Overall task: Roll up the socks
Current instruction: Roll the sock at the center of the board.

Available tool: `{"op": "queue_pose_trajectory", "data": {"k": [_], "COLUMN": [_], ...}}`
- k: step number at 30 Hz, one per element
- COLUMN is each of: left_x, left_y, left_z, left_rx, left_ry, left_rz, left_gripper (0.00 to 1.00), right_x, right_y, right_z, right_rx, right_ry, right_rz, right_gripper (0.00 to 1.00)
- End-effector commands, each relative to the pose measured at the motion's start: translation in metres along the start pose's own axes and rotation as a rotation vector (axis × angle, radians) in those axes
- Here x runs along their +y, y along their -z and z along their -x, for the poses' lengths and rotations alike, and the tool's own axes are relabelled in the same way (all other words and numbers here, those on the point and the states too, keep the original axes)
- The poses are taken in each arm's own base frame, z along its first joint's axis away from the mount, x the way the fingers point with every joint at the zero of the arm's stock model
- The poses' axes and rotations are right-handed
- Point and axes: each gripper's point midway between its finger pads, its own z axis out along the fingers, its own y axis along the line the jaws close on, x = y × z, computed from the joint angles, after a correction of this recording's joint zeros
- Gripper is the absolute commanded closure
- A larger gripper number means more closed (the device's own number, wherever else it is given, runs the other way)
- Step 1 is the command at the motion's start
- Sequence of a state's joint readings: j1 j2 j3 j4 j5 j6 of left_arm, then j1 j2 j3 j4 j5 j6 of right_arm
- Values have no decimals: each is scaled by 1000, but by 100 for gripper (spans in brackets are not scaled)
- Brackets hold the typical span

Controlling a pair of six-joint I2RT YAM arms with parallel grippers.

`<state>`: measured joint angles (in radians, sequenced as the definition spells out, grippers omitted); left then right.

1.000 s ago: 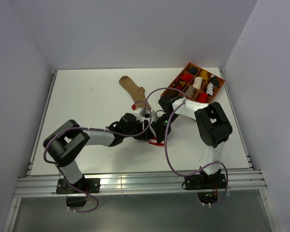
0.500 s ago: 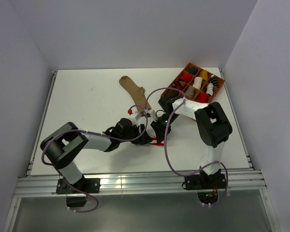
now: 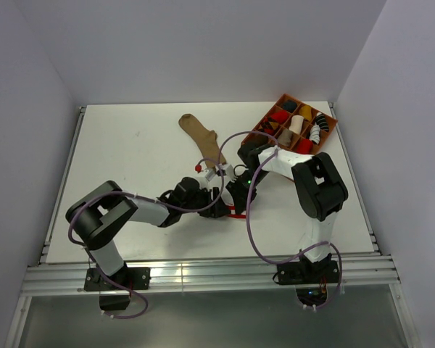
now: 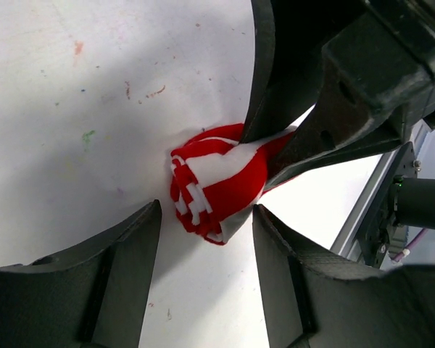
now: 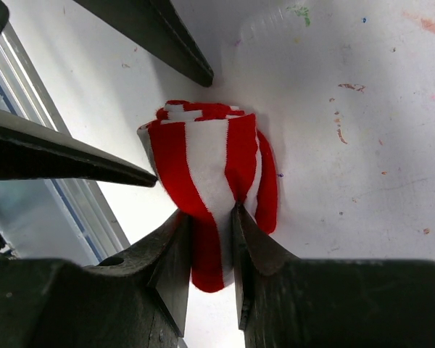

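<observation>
we are mid-roll on the striped sock (image 5: pixel 206 167), bundled at mid-worktop (image 3: pixel 130 145). the right gripper (image 5: pixel 212 214) is clamped on its fold; the left gripper (image 4: pixel 206 212) stands apart around it. next move: tuck the cuff over. the tan sock (image 3: pixel 201 135) lies unrolled beyond.

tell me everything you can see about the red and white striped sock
The striped sock is soft fabric in red and white bands, bunched into a loose roll lying on the white table. The right gripper pinches a fold of it; the open left gripper flanks its other end.
</observation>
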<state>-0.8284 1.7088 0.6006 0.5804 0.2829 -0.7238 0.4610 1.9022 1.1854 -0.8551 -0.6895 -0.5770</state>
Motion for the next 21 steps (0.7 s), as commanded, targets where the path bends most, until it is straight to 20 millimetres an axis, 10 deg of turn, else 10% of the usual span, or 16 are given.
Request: {"op": "queue_pose_trajectory", "data": {"k": [1,14,21], "left_x": [-12,4,11], "left_y": [-7,-13,-17], "left_z": [7,-3,-9], "left_rx": [-13,18,72], "left_ry": [0,107,153], "left_rz": [-50,33,96], "left_gripper": [41,62,98], "right_x": [-43,-44,-46], "right_y": [-7,-7,-6], "right_z": [-18,-18,-17], "right_rx": [94,99,94], "right_ry": [22,14,14], "right_rz": [-152,-150,-162], "right_gripper": [86,86,85]}}
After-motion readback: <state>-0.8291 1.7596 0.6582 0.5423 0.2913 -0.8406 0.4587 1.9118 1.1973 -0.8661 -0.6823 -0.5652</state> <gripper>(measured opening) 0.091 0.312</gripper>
